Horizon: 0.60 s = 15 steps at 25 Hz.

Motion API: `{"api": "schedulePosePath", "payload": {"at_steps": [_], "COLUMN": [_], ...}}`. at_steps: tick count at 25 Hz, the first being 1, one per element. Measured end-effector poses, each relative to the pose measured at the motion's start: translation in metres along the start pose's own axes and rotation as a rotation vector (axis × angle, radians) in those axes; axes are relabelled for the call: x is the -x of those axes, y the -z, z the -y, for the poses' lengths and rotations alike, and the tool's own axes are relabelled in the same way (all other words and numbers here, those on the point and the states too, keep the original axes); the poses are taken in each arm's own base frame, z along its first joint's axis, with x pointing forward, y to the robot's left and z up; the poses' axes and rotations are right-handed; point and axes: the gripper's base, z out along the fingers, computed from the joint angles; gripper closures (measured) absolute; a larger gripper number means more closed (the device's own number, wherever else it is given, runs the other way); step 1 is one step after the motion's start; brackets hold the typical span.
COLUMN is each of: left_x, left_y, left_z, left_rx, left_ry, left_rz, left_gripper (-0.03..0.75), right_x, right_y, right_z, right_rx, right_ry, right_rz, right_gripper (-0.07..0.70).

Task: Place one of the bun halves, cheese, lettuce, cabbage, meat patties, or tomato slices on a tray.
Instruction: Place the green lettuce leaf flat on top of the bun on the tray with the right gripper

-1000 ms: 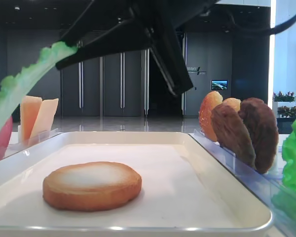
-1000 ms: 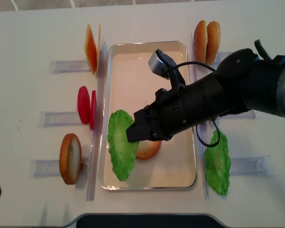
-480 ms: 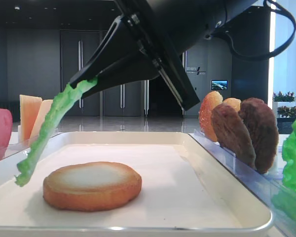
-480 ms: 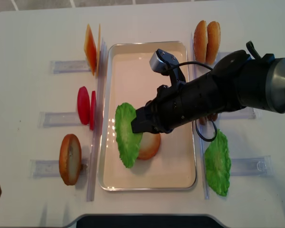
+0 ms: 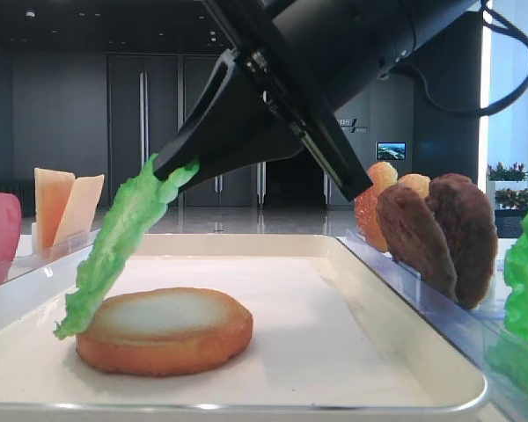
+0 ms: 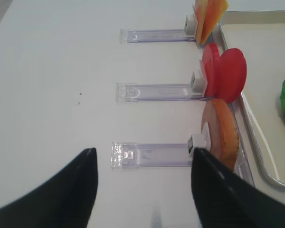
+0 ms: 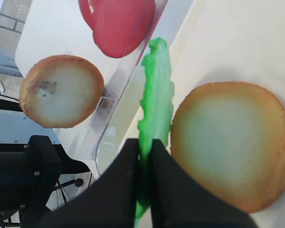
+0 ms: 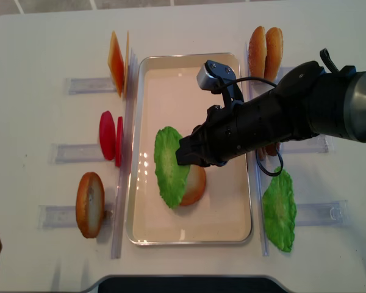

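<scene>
Low front view: right gripper pinches the lettuce by its top edge; the leaf hangs over the flat bun half on the tray.

Right wrist view: fingers are clamped on the leaf.

Left wrist view: left gripper is spread open, holding nothing.

Overhead view: the leaf overlaps the bun's left side.

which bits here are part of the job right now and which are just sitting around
In the job:
- right pincer, shut on thin ruffled green lettuce leaf
- flat golden bun disc
- shallow white tray

Lying about:
- dark brown patties
- red tomato slices
- yellow-orange cheese squares
- second green leaf
</scene>
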Motion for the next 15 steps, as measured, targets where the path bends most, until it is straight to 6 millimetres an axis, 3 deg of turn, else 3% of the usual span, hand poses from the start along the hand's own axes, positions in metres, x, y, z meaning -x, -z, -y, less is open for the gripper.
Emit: {"api": "schedulePosePath", "payload": {"at_steps": [15], "left_x": [0.0], "left_y": [0.0], "left_z": [0.0], "left_rx": [0.0], "left_ry": [0.0], "left_rz": [0.0], "left_gripper": [0.244], "right_x": [-0.0023], "right_y": [0.0003], "right_z": [0.0067], "right_rx": [-0.074], "right_ry": [0.016], "right_rz": [-0.026], "right_gripper": [0.578]}}
